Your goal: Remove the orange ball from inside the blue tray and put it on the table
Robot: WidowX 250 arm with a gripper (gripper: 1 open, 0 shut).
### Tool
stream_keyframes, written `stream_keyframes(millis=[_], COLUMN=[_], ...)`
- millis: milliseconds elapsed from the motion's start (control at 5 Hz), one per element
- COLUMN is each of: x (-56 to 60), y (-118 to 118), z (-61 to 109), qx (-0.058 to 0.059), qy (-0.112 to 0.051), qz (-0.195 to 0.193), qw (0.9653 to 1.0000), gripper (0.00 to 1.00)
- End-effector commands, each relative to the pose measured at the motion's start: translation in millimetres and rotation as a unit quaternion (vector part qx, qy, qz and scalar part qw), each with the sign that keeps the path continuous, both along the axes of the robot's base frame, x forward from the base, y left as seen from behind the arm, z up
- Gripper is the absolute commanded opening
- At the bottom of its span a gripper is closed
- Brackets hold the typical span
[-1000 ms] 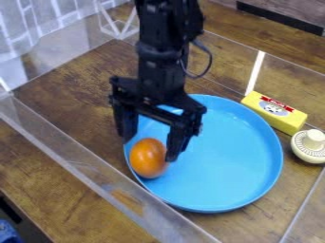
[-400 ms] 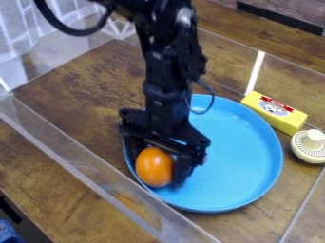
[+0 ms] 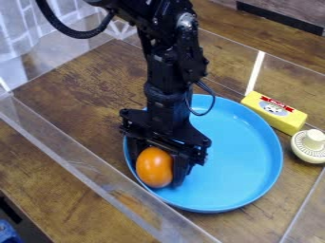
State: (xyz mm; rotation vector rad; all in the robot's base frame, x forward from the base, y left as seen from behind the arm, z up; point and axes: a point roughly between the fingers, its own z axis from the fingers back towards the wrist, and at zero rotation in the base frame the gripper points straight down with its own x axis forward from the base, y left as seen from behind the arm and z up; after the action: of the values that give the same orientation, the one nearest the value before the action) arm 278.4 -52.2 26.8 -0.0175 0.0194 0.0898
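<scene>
Fingers (image 3: 185, 154) of my black gripper (image 3: 159, 156) are closed in on the orange ball (image 3: 154, 168), one on each side of it, and I read that as a grip. From my camera, the near face of the ball shows plainly, while the dark fingers cover its right edge. I cannot make out exactly where each pad meets it.

The ball sits inside the blue tray (image 3: 241, 159), at the left part of the view, just beside the raised rim. I can't tell whether its underside touches the tray floor. The arm (image 3: 165, 71) reaches down from the top of my view and hides the tray's upper left part.

Beyond the rim, on the brown wooden table (image 3: 76, 90), I see a yellow box (image 3: 275, 112) to the right, with a round cream ribbed disc (image 3: 309, 145) near it. A clear acrylic wall (image 3: 79, 149) runs diagonally past the tray's left side.
</scene>
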Motion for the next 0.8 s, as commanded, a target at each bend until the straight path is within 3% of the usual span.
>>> stream_keyframes(millis=[0, 200, 400, 600], x=[10.0, 10.8, 11.5, 12.3], y=[-5.9, -5.9, -5.3, -5.3], z=[15.8, 19.2, 21.3, 18.5], qx=[0.001, 0.005, 0.007, 0.006], qy=[-0.023, -0.022, -0.019, -0.017], qz=[-0.007, -0.005, -0.004, -0.004], qw=[0.9997, 0.9997, 0.9998, 0.9998], gripper=[0.0, 0.0, 1.0, 1.0])
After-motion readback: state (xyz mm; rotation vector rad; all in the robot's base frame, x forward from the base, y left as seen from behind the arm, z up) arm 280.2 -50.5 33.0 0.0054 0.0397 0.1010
